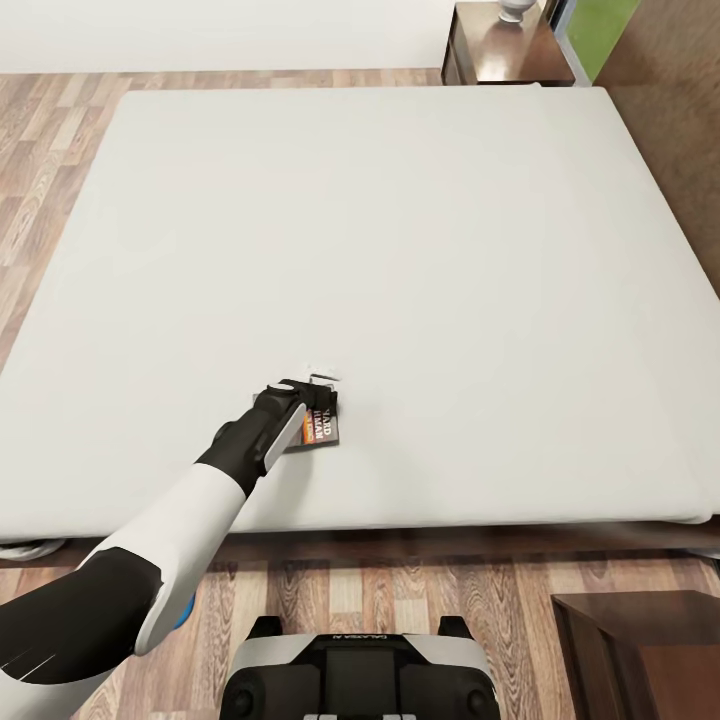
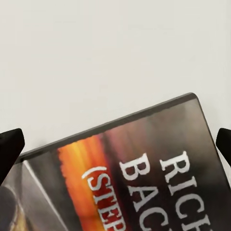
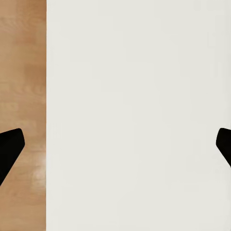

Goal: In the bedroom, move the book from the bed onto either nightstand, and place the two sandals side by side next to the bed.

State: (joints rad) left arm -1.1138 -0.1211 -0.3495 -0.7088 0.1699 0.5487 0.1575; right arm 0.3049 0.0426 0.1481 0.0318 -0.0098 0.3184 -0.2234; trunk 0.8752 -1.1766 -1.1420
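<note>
The left gripper (image 1: 312, 386) hangs spread wide just above the book (image 1: 322, 428), which lies flat on the bed (image 1: 420, 250) near its side edge; the left arm (image 1: 200, 500) stretches forward, angled down.

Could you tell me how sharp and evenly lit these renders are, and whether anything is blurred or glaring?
Head view: flat, even light on the bed, a soft shadow beside the book, a faint sheen on the nightstand. Left wrist view: the book is so close that its lettering looks soft and cropped. Right wrist view: plain mattress, a soft glare on the wood floor.
</note>
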